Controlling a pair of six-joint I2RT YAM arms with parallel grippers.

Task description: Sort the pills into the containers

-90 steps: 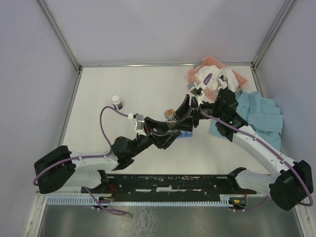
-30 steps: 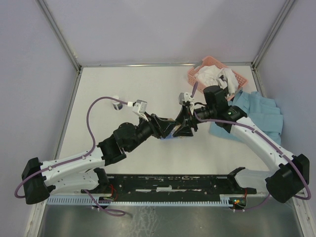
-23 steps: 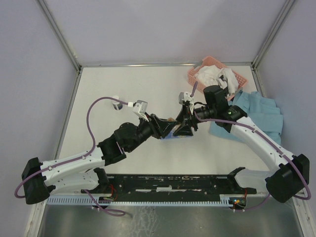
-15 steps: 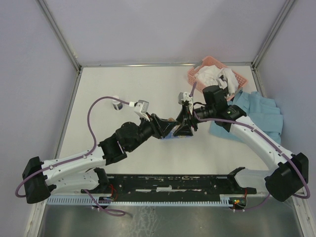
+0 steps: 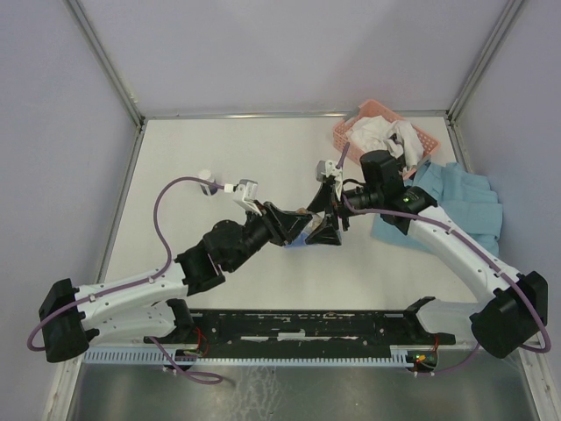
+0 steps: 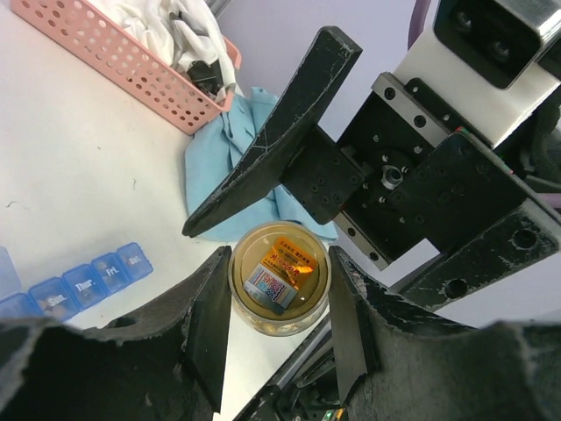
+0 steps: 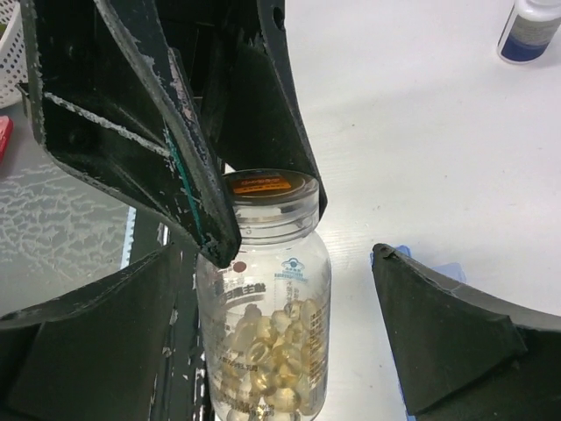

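A: What has been changed in the last second?

B: The right hand [image 7: 282, 338] has been opened wide. Its fingers are now seen standing clear on either side of the pill bottle [image 7: 267, 289]. The left hand [image 6: 279, 303] has been closed on the bottle's capped end, so the bottle is held by it alone.

A: What is meant by that for the sorting?

B: A handover is judged to be complete. The pills [image 7: 263, 373] are kept inside the bottle, which is held above the counter [image 5: 219, 149]. None is seen in the blue organiser strip [image 6: 88, 282], which is laid on the counter just below the hands. The cap appears not yet removed.

A: What else is to be noted?

B: A pink basket [image 5: 349, 133] of white cloth and a blue cloth [image 5: 465, 202] are found at the far right, and a small white bottle [image 5: 206, 178] to the left, all apart from the strip. The strip appears to have at least one lid open, and from above it is largely hidden by both hands.
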